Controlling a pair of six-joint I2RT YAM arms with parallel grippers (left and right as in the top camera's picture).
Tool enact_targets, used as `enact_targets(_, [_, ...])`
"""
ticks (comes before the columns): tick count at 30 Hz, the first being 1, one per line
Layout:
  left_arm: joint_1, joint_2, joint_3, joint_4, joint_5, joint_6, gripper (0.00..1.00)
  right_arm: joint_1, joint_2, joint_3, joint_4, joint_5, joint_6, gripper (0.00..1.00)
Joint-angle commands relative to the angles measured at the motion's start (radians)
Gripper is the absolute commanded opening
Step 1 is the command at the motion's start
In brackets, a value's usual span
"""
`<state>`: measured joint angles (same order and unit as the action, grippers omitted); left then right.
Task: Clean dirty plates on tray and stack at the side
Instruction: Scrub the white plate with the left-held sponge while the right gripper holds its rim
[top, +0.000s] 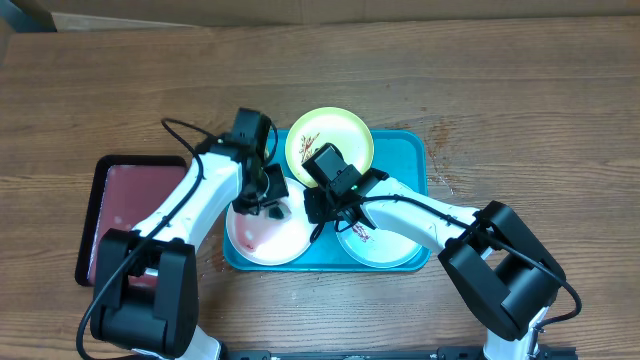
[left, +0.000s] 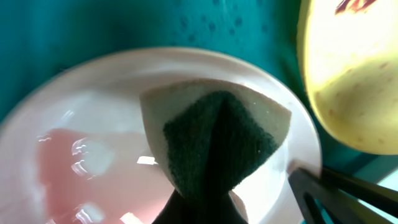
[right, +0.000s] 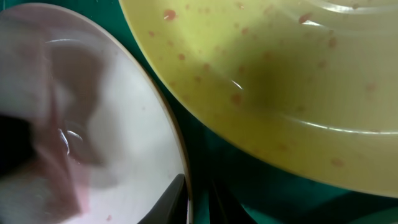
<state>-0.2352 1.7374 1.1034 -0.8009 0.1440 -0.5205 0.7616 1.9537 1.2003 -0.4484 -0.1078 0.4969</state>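
Tray (top: 415, 150) lies midway between the worktop's left and right edges, closer to the near edge. It holds three plates: the yellow-green plate (top: 345, 135) toward the far edge, the white plate (top: 262, 240) at the tray's near-left, and the pale mint plate (top: 385, 248) at its near-right. Left gripper (top: 268, 195) hangs over the far side of the white plate, jaws clamped on a folded sponge (left: 217, 134), white with a dark green scouring face. The sponge's rounded end is over the plate's inside, close to the rim. Pinkish smear and wet glints on the plate floor. Right gripper (right: 196, 200) is low between the white and yellow-green plates. Its fingers (right: 173, 198) stand apart with the white plate's rim between them; cannot tell if they press on it. Reddish specks dot the yellow-green plate. A dark red tray (top: 125, 200) sits near the left edge.
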Motion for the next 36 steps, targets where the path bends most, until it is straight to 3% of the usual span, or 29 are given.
enact_targets(1, [-0.001, 0.004, -0.085, 0.048, 0.071, -0.021, 0.04, 0.002, 0.001, -0.009, 0.008, 0.002, 0.001, 0.15])
enact_targets(7, [-0.001, 0.004, -0.193, 0.148, 0.047, -0.040, 0.04, 0.002, 0.001, -0.009, 0.007, 0.002, 0.001, 0.15])
enact_targets(11, [-0.001, 0.004, -0.243, 0.162, -0.117, -0.025, 0.05, 0.002, 0.001, -0.009, 0.005, 0.002, 0.001, 0.15])
enact_targets(17, [0.000, 0.003, -0.246, 0.060, -0.411, 0.027, 0.04, 0.002, 0.001, -0.009, 0.008, 0.002, 0.001, 0.15])
enact_targets(23, [0.000, 0.003, -0.236, 0.032, -0.547, 0.028, 0.04, 0.002, 0.001, -0.009, 0.008, 0.002, 0.001, 0.14])
enact_targets(30, [-0.001, 0.003, -0.119, -0.085, -0.642, 0.027, 0.04, 0.002, 0.001, -0.009, 0.006, 0.002, 0.001, 0.15])
enact_targets(36, [0.000, 0.000, 0.167, -0.327, -0.693, -0.021, 0.04, 0.002, 0.001, -0.009, 0.006, 0.001, 0.000, 0.07])
